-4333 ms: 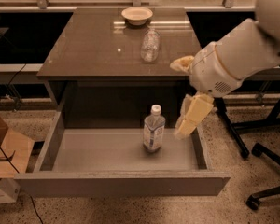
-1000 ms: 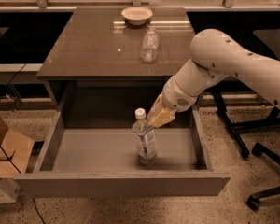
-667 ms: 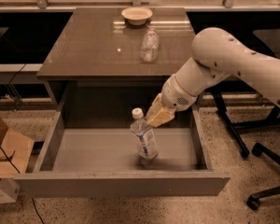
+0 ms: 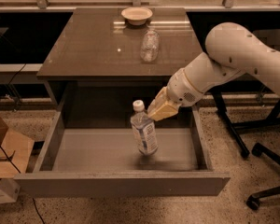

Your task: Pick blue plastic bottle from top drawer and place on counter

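Observation:
The blue plastic bottle is small and clear, with a white cap and a blue-and-white label. It is tilted inside the open top drawer, its cap leaning left, and its base seems just off the grey floor. My gripper reaches in from the right and is shut on the bottle's shoulder, just under the cap. The glossy brown counter lies above and behind the drawer.
A clear capless glass vessel stands nearer the front of the counter and a white bowl at the back. Office chair bases stand to the right of the cabinet. A cardboard box sits on the floor at left.
My gripper moved from the right of the upright bottle to its shoulder and closed on it. The bottle has tilted, shifted left and risen slightly.

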{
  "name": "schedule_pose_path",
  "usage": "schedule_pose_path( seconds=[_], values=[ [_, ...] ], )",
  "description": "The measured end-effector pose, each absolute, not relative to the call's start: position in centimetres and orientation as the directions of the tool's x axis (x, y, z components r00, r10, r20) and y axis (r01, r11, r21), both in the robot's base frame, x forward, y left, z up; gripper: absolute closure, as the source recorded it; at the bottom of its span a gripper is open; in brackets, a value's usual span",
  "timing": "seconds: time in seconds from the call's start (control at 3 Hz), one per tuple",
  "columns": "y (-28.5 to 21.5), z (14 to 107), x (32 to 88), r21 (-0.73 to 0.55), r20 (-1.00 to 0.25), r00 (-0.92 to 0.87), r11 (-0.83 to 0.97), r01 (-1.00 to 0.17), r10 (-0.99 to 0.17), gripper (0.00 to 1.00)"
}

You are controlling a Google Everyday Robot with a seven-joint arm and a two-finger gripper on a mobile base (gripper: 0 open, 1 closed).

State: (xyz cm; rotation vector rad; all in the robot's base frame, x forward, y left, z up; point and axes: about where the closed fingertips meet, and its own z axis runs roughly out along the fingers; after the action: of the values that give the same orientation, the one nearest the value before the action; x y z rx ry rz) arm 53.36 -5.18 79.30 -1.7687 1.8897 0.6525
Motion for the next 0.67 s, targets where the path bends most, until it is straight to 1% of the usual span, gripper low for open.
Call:
schedule_pose_path(
  seconds=[0.33, 0.67],
  values=[
    [-5.3, 82.9, 53.7, -0.01, -0.664, -0.049, 0.075, -0.997, -0.746, 1.0],
    [-5.4, 88.2, 54.2, -0.095, -0.684, 0.008, 0.078, -0.992, -0.729, 1.0]
  ],
)
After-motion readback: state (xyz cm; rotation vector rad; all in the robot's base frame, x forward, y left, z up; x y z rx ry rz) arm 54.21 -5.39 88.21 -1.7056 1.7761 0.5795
